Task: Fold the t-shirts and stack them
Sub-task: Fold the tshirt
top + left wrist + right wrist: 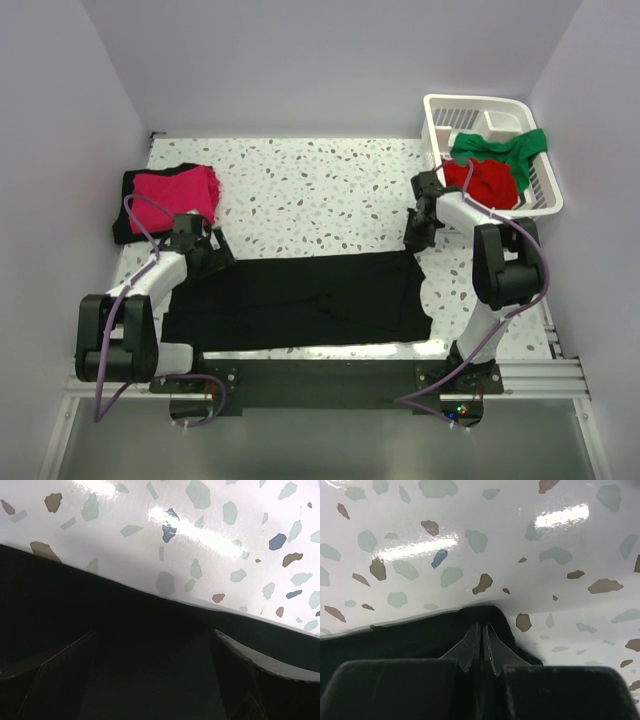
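A black t-shirt [300,300] lies spread flat across the table's near middle. My left gripper [213,254] is at its far left corner. In the left wrist view the gripper [155,672] is open, its fingers [252,672] wide apart over the black cloth [150,630] just inside its edge. My right gripper [413,240] is at the shirt's far right corner. In the right wrist view it [481,630] is shut on the corner of the black cloth [395,635]. A folded magenta-pink t-shirt [178,188] lies on a folded black one [128,215] at the far left.
A white slatted basket [445,110] stands at the back right, holding a green t-shirt [505,145] and a red t-shirt [485,180]. The speckled white tabletop [320,190] shows behind the spread shirt. Walls close in on the left, back and right.
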Controlling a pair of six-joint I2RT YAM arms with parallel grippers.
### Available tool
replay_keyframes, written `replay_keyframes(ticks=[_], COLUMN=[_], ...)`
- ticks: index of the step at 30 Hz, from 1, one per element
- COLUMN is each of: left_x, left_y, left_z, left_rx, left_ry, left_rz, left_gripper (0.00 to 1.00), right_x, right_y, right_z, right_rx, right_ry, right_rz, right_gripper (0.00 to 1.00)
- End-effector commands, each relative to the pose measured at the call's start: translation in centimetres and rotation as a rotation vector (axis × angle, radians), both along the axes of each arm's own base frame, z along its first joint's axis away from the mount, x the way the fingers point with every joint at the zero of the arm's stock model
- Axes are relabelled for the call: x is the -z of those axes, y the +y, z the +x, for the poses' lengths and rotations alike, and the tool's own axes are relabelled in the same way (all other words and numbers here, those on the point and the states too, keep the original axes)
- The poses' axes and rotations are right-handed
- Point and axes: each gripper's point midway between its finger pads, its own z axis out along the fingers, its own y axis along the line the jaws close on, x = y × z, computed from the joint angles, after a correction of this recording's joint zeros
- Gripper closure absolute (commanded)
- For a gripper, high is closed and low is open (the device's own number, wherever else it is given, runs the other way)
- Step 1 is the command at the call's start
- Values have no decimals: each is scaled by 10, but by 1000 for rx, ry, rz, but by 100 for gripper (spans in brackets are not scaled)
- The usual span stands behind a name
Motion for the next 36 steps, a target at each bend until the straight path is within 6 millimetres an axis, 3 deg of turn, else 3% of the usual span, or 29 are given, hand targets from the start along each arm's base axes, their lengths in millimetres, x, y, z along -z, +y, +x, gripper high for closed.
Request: replay_keyframes(ticks=[1,4,10,12,13,15,19,22,30,36], left_x=[14,13,9,7,3,-2,-30,-54,-94,-87], left_y=[10,8,5,6,6,6,5,1,-19,-42], left_z=[-22,-22,-19,-17,-16,-13,0,11,24,10], left_rx=[-51,-56,-49,-47,-46,-45,-41,-31,47,115], left_ry=[73,64,32,26,19,5,-65,-129,-242,-228], left_rz=[34,23,6,9,10,10,4,-15,-55,-73], left_gripper=[1,1,1,1,1,1,1,1,2,2], right_x=[-16,-12,-2,-4,-6,-12,-33,-53,-76,-65], right_y=[-25,-36,-34,-34,-36,-39,-42,-41,-16,-7], right_z=[-2,-6,-10,-10,-8,-8,-2,1,-3,-22], right_rx=[64,92,79,78,81,80,71,57,-13,-28], right_ry=[-38,-27,3,8,1,-2,-48,-97,-178,-163], right_rz=[-74,-107,-90,-92,-103,-118,-134,-123,23,79], right_gripper=[100,100,98,91,80,70,48,41,34,33])
